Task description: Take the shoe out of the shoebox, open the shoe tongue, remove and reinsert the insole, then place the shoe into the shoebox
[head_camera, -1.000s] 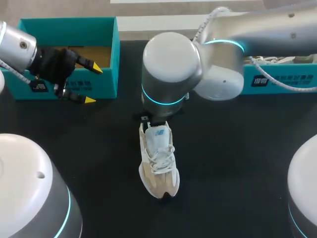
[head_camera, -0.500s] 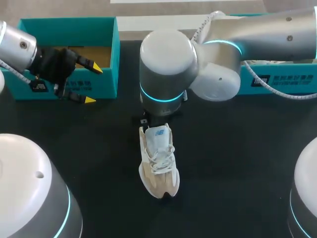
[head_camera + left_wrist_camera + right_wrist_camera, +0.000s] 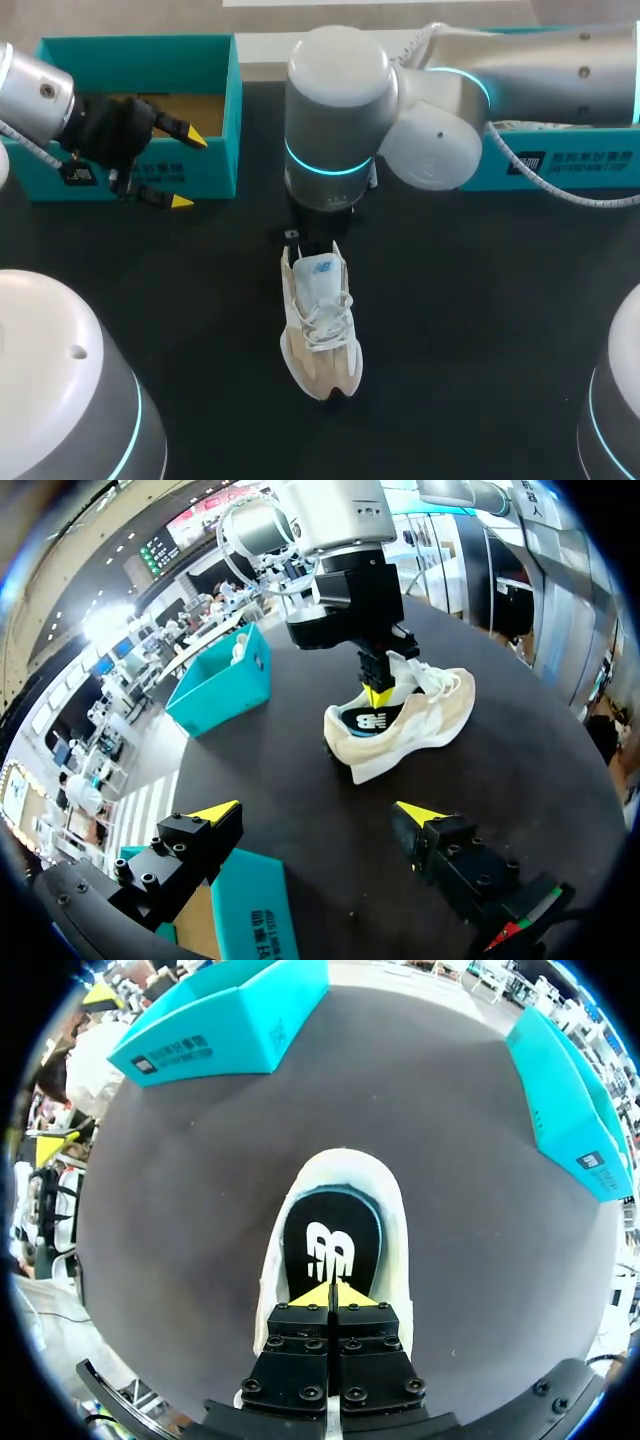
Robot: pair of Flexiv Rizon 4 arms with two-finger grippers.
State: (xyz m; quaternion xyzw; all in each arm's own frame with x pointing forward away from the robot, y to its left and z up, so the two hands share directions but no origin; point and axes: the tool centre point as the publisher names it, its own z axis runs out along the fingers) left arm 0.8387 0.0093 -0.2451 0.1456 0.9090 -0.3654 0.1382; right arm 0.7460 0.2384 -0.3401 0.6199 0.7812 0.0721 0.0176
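Observation:
A white and beige shoe (image 3: 318, 330) lies on the black table (image 3: 480, 330), toe toward me. Its tongue is pulled up, and the black insole (image 3: 325, 1250) lies flat inside the shoe (image 3: 395, 1230). My right gripper (image 3: 333, 1295) is shut, its yellow tips together on the heel part of the insole. From the left wrist, it (image 3: 377, 694) dips into the shoe's (image 3: 420, 715) heel opening. My left gripper (image 3: 165, 165) hangs open by the near wall of the teal shoebox (image 3: 225, 110), far from the shoe. Its fingers (image 3: 215, 813) hold nothing.
A second teal box (image 3: 560, 160) stands at the back right, partly behind my right arm (image 3: 335, 110). In the right wrist view the two boxes (image 3: 225, 1025) (image 3: 570, 1090) flank the shoe on the far side. Bare black table surrounds the shoe.
My right arm's wrist has shifted a little toward the back of the table while its gripper stays at the shoe's heel. The shoe and the left arm have not moved.

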